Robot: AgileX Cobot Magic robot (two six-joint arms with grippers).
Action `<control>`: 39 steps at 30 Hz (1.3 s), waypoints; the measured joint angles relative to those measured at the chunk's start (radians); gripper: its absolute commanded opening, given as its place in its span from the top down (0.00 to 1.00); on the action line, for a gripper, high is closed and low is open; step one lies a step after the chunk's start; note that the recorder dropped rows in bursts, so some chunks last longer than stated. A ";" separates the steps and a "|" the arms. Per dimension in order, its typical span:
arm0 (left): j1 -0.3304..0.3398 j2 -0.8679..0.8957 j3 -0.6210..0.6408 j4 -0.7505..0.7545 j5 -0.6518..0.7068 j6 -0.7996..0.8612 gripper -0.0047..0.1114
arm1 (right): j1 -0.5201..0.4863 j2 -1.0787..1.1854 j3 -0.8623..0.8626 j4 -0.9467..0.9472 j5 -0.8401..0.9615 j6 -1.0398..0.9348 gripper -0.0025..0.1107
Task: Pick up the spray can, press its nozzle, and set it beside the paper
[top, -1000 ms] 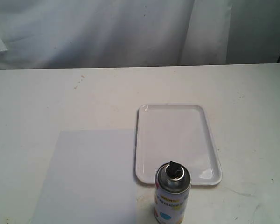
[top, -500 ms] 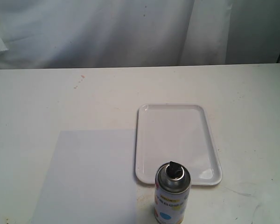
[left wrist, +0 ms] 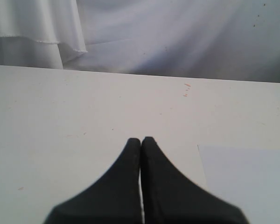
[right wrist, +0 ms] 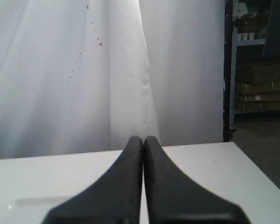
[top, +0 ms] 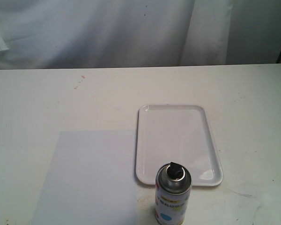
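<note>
Exterior view: 1 can (top: 173, 198), 1 paper (top: 89, 178)

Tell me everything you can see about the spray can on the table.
The spray can is a small cylinder standing upright on the table, at the exterior view's lower edge, which cuts off its base. Its label is white with yellow and blue marks; the domed top looks like shiny silver metal, with a black nozzle at the centre. In that view it stands just right of the paper and in front of the white tray's near rim. Nothing grips it.
</note>
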 measured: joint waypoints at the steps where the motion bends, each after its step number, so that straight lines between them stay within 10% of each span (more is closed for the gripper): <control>1: 0.000 0.000 0.000 0.000 0.000 0.000 0.96 | 0.000 0.000 0.000 0.000 -0.021 0.000 0.98; 26: 0.000 0.000 0.000 0.000 0.000 0.000 0.96 | 0.000 0.363 -0.319 0.051 -0.429 -0.047 0.98; 39: 0.000 0.000 0.000 0.000 0.000 0.000 0.96 | 0.000 0.909 -0.445 -0.364 -0.689 0.307 0.98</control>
